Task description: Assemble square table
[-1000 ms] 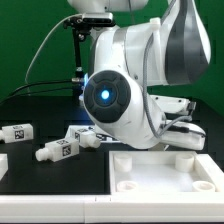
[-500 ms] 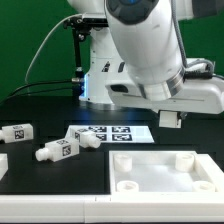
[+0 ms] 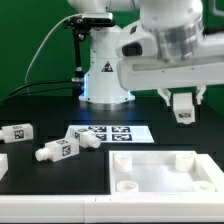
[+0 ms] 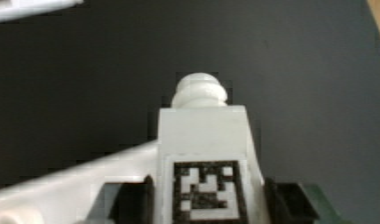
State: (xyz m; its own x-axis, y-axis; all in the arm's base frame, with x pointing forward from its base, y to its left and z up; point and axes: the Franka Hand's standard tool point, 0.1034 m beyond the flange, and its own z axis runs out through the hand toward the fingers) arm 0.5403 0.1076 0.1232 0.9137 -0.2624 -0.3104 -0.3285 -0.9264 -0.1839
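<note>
The black table (image 3: 40, 110) carries everything. The square tabletop (image 3: 160, 176) lies flat at its near edge toward the exterior view's right, socket side up, with a round recess at each corner. The marker board (image 3: 110, 133) sits just beyond it. Three loose legs (image 3: 60, 150) lie on their sides well apart from the tabletop, on the exterior view's left.

The gripper (image 3: 183, 106) hangs in the air above the tabletop's far right corner region. The fingers (image 4: 119, 202) pinch one leg (image 3: 184, 114) from both sides, its tag facing outward. The leg's long axis is tilted well off upright, in line with the fingers, and the wrist view shows its narrower rounded tip (image 4: 201, 90) pointing away from the wrist, down toward the table. The far right recess (image 3: 185, 158) lies below the tip. Whether it is straight beneath or nearer to the camera cannot be told from this one side-on view. The descent depends on that alignment.

Half a second earlier the gripper sat lower and further to the exterior view's left, with the arm's bulk covering more of the scene. It has since lifted and swung right. The loose legs and the tabletop have not moved.
</note>
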